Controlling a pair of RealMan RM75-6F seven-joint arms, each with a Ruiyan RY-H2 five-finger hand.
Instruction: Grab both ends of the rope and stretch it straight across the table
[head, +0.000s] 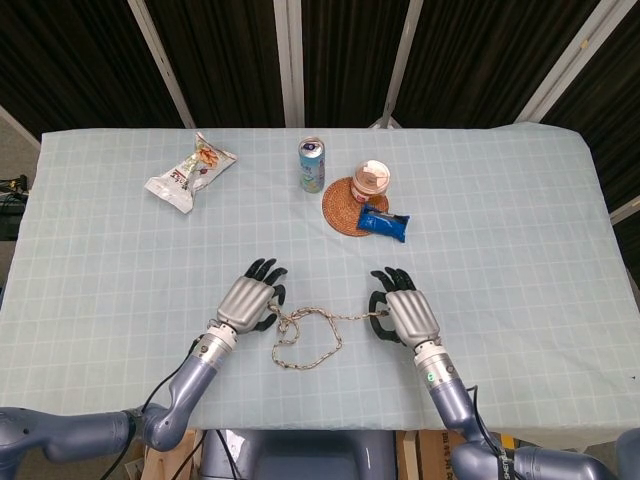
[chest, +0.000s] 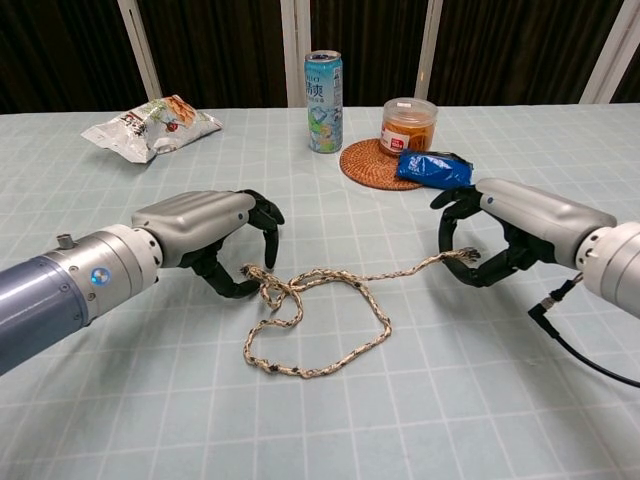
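A speckled beige rope (chest: 320, 310) lies on the table in a loose loop with a tangle at its left end; the head view shows the rope (head: 305, 340) between both hands. My left hand (chest: 205, 235) (head: 248, 300) arches over the left end, fingers curled above it and thumb beside it, with a small gap showing. My right hand (chest: 510, 230) (head: 405, 315) curves around the right end, which lies inside the ring of thumb and fingers. Those fingertips close on the rope, pinching it near its end.
At the back stand a drink can (chest: 324, 88), a jar (chest: 408, 124) on a woven coaster (chest: 372, 165) and a blue packet (chest: 435, 170). A snack bag (chest: 150, 125) lies far left. The table's near edge (head: 330, 425) is close behind the wrists.
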